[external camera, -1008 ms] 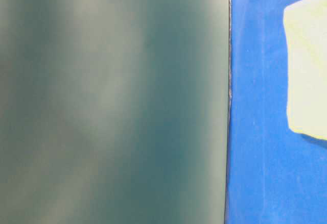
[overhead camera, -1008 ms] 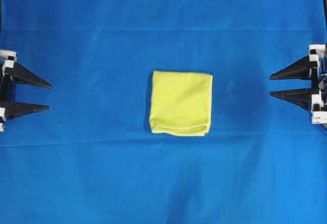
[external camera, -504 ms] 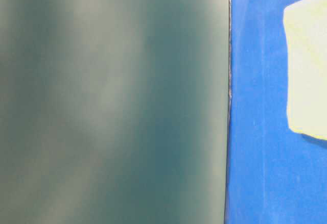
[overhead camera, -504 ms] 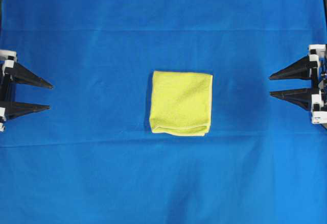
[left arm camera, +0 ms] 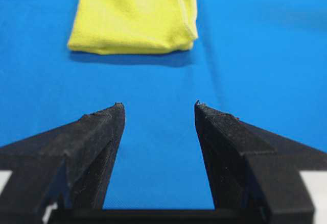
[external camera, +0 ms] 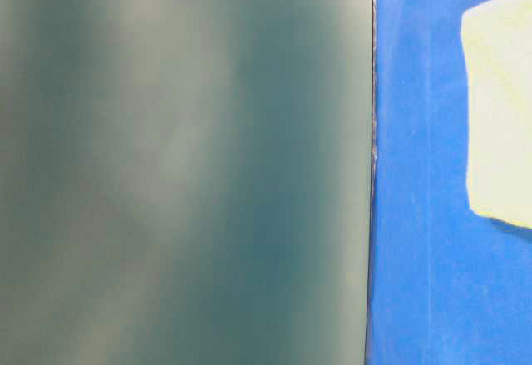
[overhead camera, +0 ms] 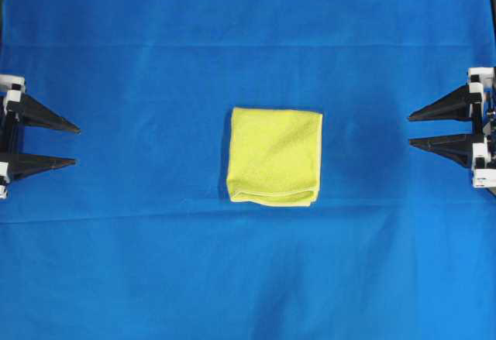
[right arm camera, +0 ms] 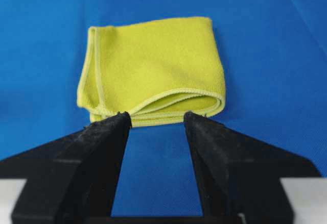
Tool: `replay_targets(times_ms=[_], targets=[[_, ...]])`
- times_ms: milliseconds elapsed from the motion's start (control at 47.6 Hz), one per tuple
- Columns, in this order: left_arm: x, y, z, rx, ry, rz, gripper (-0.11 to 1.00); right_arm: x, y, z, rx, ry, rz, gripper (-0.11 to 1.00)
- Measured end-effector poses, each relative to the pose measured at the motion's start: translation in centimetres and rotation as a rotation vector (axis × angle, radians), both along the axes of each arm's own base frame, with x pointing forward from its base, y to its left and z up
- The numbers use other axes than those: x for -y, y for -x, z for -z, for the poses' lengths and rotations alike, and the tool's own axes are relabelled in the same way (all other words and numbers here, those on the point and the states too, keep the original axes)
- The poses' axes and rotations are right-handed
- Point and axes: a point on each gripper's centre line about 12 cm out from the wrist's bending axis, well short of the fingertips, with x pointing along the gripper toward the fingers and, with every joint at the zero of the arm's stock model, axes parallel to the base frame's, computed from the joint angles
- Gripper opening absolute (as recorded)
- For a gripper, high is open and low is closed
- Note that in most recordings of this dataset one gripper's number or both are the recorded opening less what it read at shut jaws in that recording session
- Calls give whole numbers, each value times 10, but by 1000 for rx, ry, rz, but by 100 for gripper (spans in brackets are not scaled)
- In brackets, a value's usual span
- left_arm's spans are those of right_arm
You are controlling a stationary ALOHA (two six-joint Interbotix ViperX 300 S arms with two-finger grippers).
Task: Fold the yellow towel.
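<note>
A robot test bench, lab-type setting; worktop draped edge to edge in a plain blue cloth (overhead camera: 155, 262); grey-green blank panel (external camera: 183, 165) beside its edge; no household or shop fittings visible.

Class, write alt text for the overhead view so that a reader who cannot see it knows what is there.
A folded yellow towel lies in the middle of a large blue cloth. The left gripper and the right gripper sit at the picture's side edges, open, pointing inward and well clear of it.
</note>
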Motion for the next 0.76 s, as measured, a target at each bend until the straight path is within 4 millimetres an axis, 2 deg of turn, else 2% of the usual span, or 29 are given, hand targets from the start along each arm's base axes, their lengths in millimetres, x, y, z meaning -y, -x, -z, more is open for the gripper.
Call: replay_targets(times_ms=[756], targets=[[-2,0,-1,3,0,-11,54,5,1,0,-2,0,29,53]])
